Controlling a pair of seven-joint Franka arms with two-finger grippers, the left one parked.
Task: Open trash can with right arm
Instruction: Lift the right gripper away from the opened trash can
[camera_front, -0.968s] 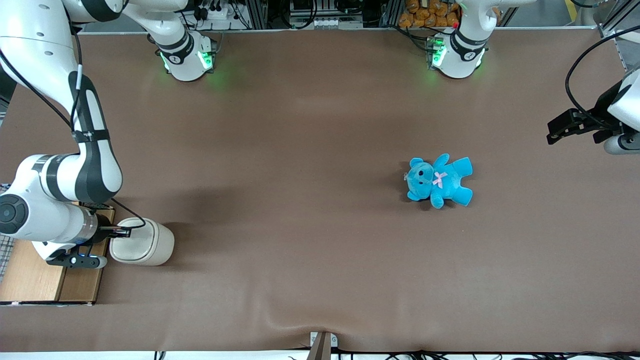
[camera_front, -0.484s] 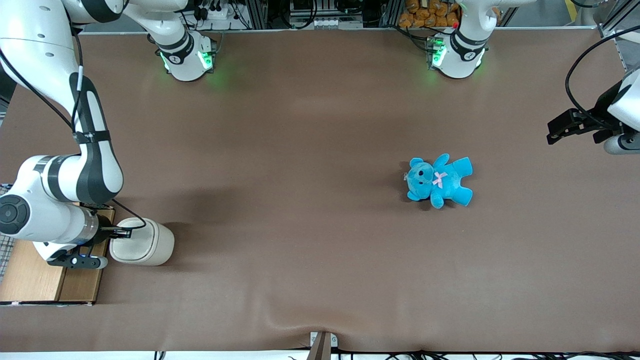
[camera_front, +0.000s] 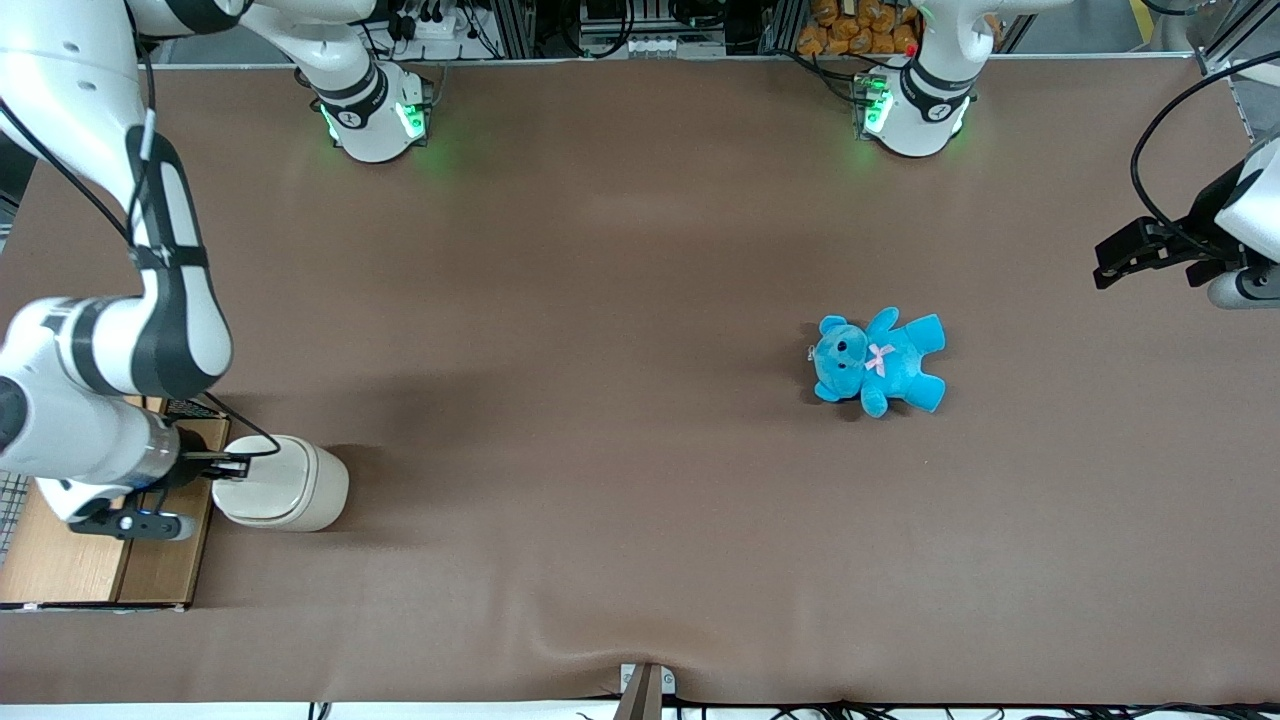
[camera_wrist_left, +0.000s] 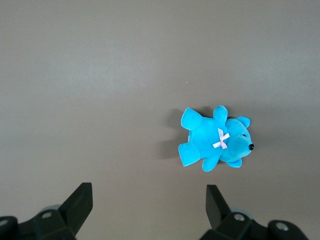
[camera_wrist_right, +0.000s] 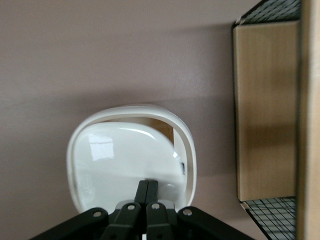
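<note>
I see one brown bench (camera_front: 620, 250). My right arm (camera_front: 110, 340) is cut off at the picture's edge. One wooden-topped wire-mesh box (camera_front: 90, 560) sits half under its wrist at the working arm's end. One trash can (camera_front: 285, 485) stands on the bench just beside that box: cream-white, rounded, with a paler glossy lid (camera_wrist_right: 125, 160). The gripper (camera_wrist_right: 146, 192) rests on the lid's edge, fingers pressed together; I cannot tell whether they pinch anything. One blue teddy (camera_front: 878, 362) lies well apart.
</note>
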